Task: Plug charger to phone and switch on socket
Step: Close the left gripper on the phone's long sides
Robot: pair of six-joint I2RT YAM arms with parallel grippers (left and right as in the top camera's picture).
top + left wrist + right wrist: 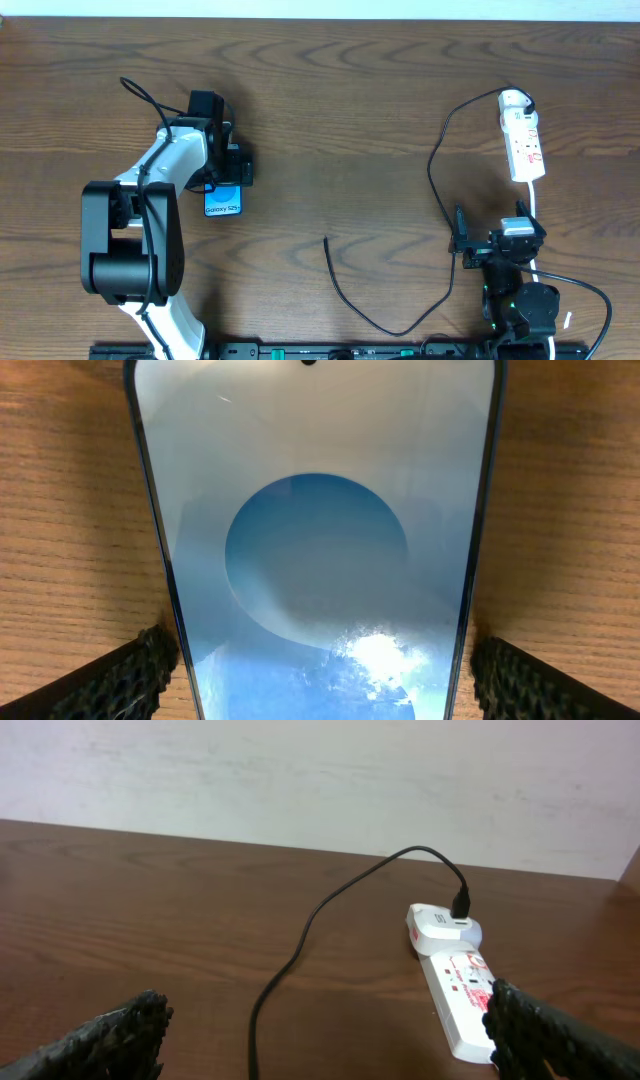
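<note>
The left pincer [320, 682] stands spread wide over the phone [223, 203], which lies flat and screen-up on the left of the worktop [340, 120], with one finger [125, 678] close beside each long edge. The right pincer [335, 1045] is also wide and holds nothing, facing the power strip [462, 992] at the far right. The black cable [441, 215] runs from a white adapter [436, 924] on the strip's far end and loops back to a loose tip lying between the arms, well apart from the phone.
</note>
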